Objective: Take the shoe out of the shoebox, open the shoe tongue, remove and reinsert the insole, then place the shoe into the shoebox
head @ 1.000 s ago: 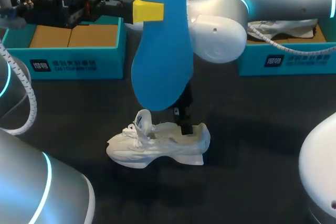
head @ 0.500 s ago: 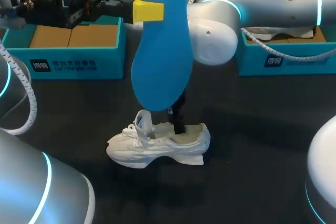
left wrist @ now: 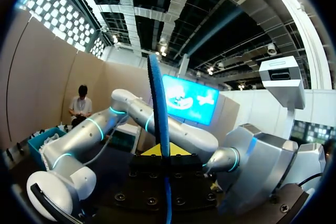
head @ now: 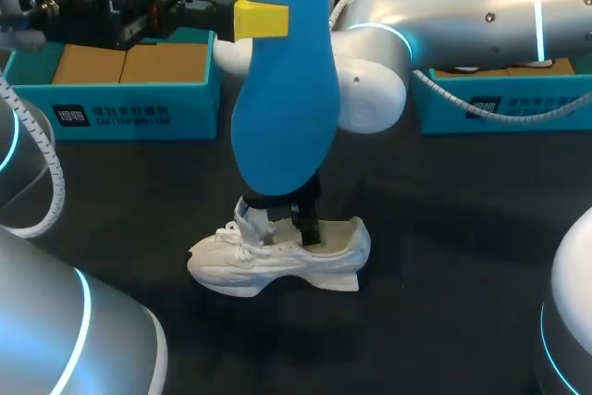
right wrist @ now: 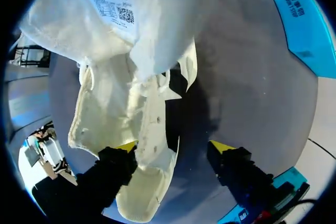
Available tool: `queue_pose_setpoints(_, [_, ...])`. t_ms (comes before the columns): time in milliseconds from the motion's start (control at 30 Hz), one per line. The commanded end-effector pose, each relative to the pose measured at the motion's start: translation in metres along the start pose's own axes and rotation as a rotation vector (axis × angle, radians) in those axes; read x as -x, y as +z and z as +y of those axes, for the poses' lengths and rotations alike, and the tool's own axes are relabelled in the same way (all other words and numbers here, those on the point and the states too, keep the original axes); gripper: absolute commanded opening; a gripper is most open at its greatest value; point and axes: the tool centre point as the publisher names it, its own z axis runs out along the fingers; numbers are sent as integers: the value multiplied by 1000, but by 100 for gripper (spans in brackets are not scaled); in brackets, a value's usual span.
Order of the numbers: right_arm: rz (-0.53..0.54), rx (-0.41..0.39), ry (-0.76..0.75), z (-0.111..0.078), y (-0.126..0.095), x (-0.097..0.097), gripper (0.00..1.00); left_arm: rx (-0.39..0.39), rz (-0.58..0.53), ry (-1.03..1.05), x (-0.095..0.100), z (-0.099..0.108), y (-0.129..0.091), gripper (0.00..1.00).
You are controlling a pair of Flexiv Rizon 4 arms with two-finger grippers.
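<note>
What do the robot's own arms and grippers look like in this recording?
The left arm and right arm are rounded silver-white shells with glowing blue joint rings and white coiled cables. The left gripper and right gripper are black blocks with yellow fingertips.

Bright, even overhead light. Shoe [right wrist: 110, 103] casts a dark shadow on the table [right wrist: 247, 77] beside it. Mild glare on right arm [head: 462, 16].
</note>
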Motion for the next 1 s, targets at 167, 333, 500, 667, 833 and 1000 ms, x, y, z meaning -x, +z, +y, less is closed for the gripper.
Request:
queue_pose_setpoints(167, [8, 12, -4, 0, 4, -1, 0, 3, 0, 0, 1, -1, 1, 0])
queue_pose_setpoints(333, [0, 13, -10, -1, -2, -2, 0, 3, 0, 0, 1, -1, 1, 0])
queue_pose_setpoints(500, [-4, 11, -18, -2, -10, -4, 0, 3, 0, 0, 1, -1, 1, 0])
queue_pose_setpoints(667, [-4, 16, -21, -4, -27, -12, 0, 3, 0, 0, 1, -1, 1, 0])
queue_pose_setpoints(833, [7, 24, 41, -9, -49, -21, 0, 3, 0, 0, 1, -1, 1, 0])
queue_pose_setpoints(1000, [25, 17, 152, -11, -68, -29, 0, 3, 0, 0, 1, -1, 1, 0])
